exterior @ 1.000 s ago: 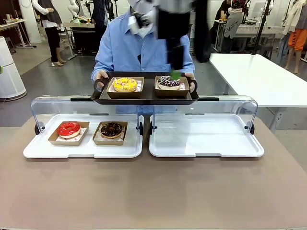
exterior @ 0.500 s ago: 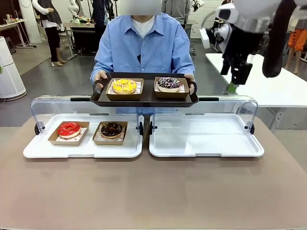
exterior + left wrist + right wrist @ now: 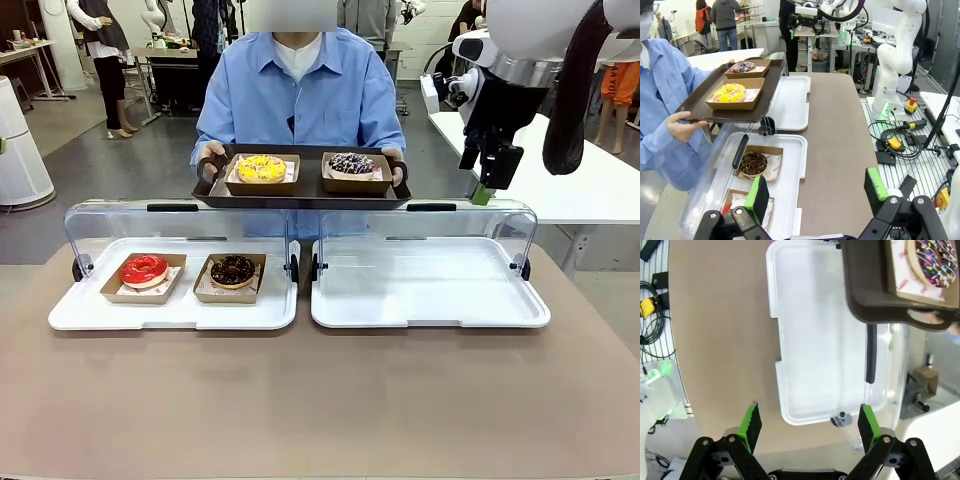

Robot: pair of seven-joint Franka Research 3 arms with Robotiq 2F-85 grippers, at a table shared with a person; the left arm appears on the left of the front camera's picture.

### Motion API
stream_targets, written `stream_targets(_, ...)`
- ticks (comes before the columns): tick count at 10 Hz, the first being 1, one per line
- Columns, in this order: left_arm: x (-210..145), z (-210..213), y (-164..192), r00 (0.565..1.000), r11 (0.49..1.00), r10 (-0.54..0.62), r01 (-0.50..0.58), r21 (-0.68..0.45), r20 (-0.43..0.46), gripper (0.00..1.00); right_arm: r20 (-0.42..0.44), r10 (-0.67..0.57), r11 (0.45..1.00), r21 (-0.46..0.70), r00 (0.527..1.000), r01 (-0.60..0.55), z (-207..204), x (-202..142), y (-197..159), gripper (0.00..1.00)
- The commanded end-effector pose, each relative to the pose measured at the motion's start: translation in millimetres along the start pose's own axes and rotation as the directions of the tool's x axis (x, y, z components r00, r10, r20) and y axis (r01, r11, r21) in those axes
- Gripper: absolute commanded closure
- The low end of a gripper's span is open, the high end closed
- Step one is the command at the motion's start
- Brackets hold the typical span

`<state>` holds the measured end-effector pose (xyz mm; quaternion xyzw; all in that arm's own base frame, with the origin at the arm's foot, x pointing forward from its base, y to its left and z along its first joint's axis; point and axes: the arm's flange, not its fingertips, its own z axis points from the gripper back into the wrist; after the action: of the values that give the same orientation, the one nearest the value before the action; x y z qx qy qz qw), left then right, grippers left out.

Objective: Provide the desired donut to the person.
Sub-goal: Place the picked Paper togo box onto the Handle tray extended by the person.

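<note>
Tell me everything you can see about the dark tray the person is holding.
The tray is dark brown, rectangular, plastic-looking, with a raised rim and cut-out handles at both ends. The person holds it roughly level above the clear display covers, one hand at each end. It carries two brown cardboard boxes side by side: one with a yellow donut, one with a chocolate sprinkled donut. Neither gripper touches it.
</note>
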<state>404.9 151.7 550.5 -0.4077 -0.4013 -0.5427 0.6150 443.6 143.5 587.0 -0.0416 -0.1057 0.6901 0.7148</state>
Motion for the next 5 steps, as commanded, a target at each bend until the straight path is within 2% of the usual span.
stream_targets(1,0.9,1.4,-2.1,1.000,1.000,-0.004,0.004,0.000,0.006,0.00,-0.011,0.001,1.000,-0.003,1.000,-0.001,1.5,-2.8,1.2,0.00)
stream_targets(5,0.9,1.4,-2.1,1.000,1.000,-0.004,0.004,0.000,0.006,0.00,-0.011,0.001,1.000,-0.003,1.000,-0.001,1.5,-2.8,1.2,0.00)
